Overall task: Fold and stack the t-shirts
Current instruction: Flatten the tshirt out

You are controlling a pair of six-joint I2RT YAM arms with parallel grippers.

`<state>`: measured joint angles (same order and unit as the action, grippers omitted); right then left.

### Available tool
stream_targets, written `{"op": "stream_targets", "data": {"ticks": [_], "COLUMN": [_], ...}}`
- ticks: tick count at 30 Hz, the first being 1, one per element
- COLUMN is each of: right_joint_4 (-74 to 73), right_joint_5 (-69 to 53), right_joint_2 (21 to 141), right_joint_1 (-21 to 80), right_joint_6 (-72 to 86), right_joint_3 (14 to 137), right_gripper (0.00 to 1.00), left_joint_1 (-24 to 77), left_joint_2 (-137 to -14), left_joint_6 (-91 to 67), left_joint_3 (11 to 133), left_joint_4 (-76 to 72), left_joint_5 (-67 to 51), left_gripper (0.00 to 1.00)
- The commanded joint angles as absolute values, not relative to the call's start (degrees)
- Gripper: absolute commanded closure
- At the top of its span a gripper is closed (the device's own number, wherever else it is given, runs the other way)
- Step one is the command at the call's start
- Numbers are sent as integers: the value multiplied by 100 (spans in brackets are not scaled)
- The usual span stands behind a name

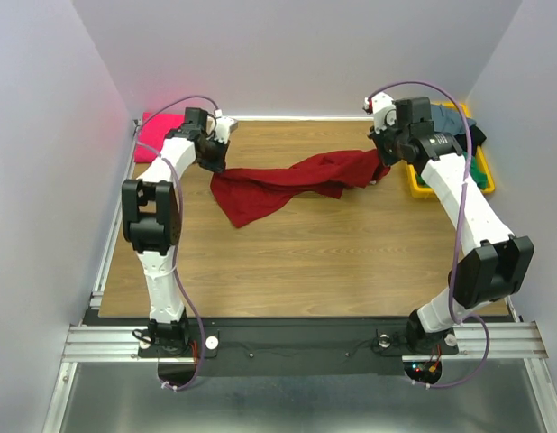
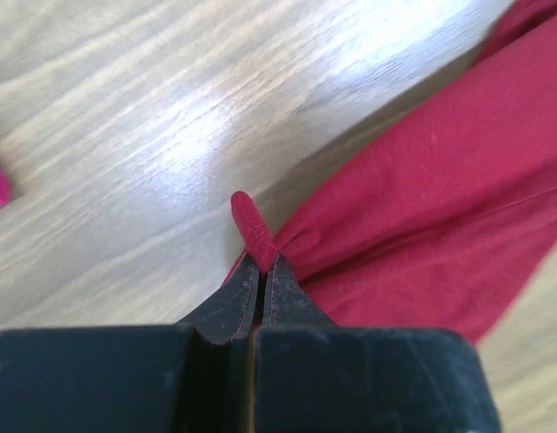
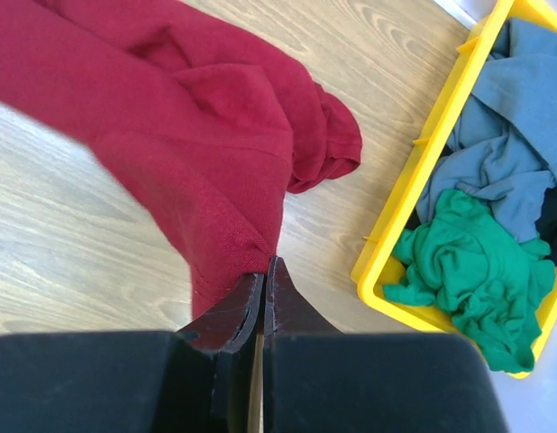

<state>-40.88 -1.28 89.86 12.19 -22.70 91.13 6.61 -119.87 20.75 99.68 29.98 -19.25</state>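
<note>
A dark crimson-red t-shirt (image 1: 287,180) stretches across the far half of the wooden table between my two grippers, sagging onto the wood in the middle. My left gripper (image 1: 213,161) is shut on its left end; in the left wrist view a small roll of red fabric (image 2: 251,225) sticks out past the closed fingertips. My right gripper (image 1: 385,155) is shut on its right end; in the right wrist view the fabric (image 3: 197,135) hangs from the closed tips, lifted off the table. A hot-pink t-shirt (image 1: 159,133) lies folded at the far left corner.
A yellow bin (image 1: 484,176) stands at the far right and holds grey (image 3: 517,117), green (image 3: 472,262) and black shirts. White walls enclose the table on the left, back and right. Bare wood (image 1: 305,262) shows on the near half of the table.
</note>
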Motion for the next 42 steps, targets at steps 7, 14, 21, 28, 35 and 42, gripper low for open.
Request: {"op": "stream_targets", "data": {"ticks": [7,14,21,28,35,42], "right_joint_4": [-3297,-2657,630,2459,2716,2646], "right_joint_5": [913,1142,1363,1205,1178,1011], "right_joint_2": [10263,12383,11400,11601,11523,10786], "right_joint_1": [888,800,791,800,800,791], "right_joint_6": [-2303,-2505,-2382,-2777,-2821,-2857], "right_joint_3": [11817,15529,14168,14467,14169,13518], "right_gripper": [99,99,99,99,99,99], "left_joint_1": [158,167,132,44,-88,-97], "left_joint_2": [-11284,-11867,-10670,-11048,-11032,-10047], "left_joint_6": [1301,415,185,290,361,158], "left_joint_3": [11765,14222,12489,13210,12852,11304], "left_joint_4": [2312,716,-2960,-4147,-4411,-4851], "left_joint_5": [-2408,-1970,-1758,-1539,-1511,-1758], "left_gripper": [100,100,100,100,100,100]}}
